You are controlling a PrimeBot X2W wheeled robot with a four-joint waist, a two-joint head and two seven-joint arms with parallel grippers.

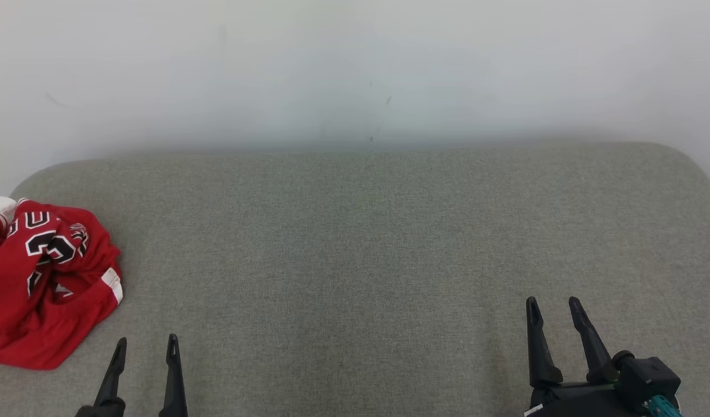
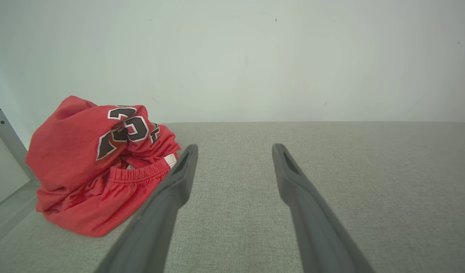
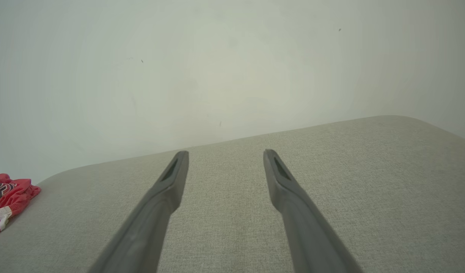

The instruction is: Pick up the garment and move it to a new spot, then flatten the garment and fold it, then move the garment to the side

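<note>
The garment (image 1: 42, 284) is a red jersey with black-and-white numbers and white trim, crumpled in a heap at the left edge of the grey fabric surface (image 1: 355, 243). The left wrist view shows the garment (image 2: 99, 167) bunched just left of the left fingers. My left gripper (image 1: 146, 343) stands open at the lower left, a little right of the heap and apart from it, with nothing between its fingers. Open as well, my right gripper (image 1: 555, 305) is at the lower right, far from the garment (image 3: 7, 197), which sits at the left edge of the right wrist view.
A pale wall (image 1: 355, 69) rises behind the surface's far edge. The surface has rounded far corners. A grey metal frame piece (image 2: 7, 140) stands beyond the garment at the surface's left side.
</note>
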